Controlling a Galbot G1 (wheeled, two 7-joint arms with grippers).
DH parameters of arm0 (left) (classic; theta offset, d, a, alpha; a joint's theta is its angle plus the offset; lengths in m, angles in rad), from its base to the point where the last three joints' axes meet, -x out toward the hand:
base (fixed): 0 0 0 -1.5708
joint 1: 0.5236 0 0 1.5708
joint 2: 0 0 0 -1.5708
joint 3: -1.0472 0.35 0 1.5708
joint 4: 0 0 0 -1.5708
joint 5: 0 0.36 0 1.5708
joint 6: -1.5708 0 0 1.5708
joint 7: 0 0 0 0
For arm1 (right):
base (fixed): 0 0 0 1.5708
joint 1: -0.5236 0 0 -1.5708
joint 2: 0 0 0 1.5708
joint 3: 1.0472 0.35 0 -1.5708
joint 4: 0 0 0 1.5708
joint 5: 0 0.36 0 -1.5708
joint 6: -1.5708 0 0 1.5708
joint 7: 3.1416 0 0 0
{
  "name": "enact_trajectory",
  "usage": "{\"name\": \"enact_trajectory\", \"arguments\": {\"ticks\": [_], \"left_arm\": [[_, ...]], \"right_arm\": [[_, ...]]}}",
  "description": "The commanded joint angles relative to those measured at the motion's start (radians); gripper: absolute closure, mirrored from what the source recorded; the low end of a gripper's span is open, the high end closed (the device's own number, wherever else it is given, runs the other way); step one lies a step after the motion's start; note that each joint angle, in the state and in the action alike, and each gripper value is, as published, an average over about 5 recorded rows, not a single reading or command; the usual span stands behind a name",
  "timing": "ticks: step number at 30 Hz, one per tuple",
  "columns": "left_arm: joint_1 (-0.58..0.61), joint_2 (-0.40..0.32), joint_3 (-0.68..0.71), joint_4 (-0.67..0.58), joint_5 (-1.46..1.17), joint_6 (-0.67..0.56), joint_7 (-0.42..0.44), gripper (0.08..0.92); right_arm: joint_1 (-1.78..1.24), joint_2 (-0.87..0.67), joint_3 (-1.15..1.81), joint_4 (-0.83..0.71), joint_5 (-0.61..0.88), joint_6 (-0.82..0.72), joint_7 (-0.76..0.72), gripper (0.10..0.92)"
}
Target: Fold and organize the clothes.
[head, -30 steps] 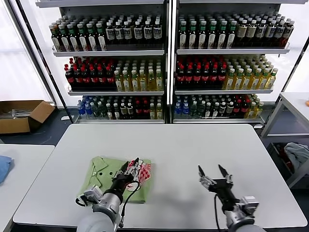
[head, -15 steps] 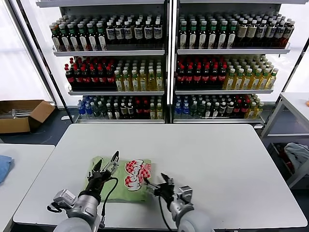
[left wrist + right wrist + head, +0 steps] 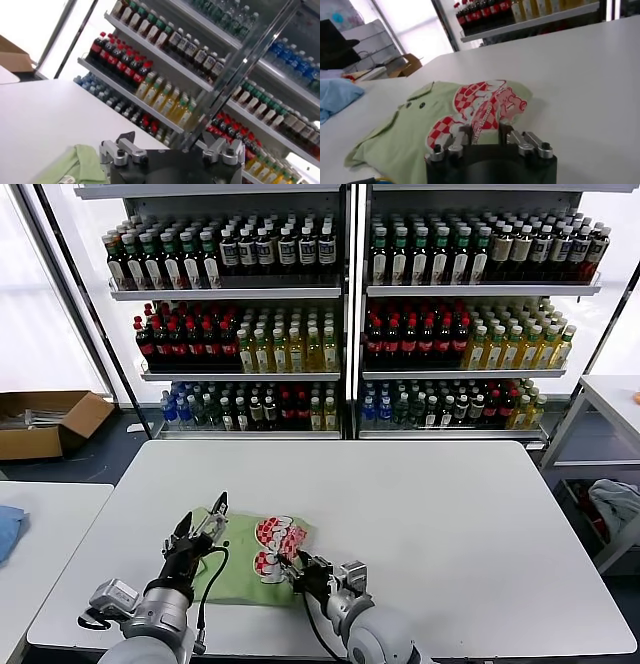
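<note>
The light green shirt lies folded on the white table near its front left, its red-and-white graphic facing up. My right gripper sits at the graphic's near edge. In the right wrist view the right gripper is partly open and closing at the printed cloth. My left gripper hovers over the shirt's left part, fingers wide apart. Its wrist view shows the left gripper open and holding nothing, with a green corner of the shirt below it.
Shelves of bottles stand behind the table. A cardboard box lies on the floor at the left. A blue cloth rests on the neighbouring table at the left, and another side table stands at the right.
My right gripper swung in from the table's right side to the shirt and began closing at its printed edge. My left gripper opened and drew back to the left.
</note>
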Motion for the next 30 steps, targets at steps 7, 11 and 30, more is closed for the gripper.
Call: {"name": "enact_trajectory", "arguments": {"ticks": [7, 11, 30], "left_arm": [[-0.01, -0.053, -0.022, 0.019, 0.026, -0.003, -0.003, 0.177], [-0.006, -0.058, -0.022, 0.02, 0.032, -0.005, -0.003, 0.177], [0.033, -0.055, -0.022, -0.001, 0.085, 0.019, -0.006, 0.177]], "right_arm": [[-0.104, -0.285, 0.205, 0.179, -0.126, -0.034, -0.144, 0.829], [-0.137, -0.441, 0.303, 0.191, -0.124, -0.022, -0.205, 0.882], [-0.215, -0.411, 0.418, 0.247, -0.227, 0.05, -0.153, 0.638]]}}
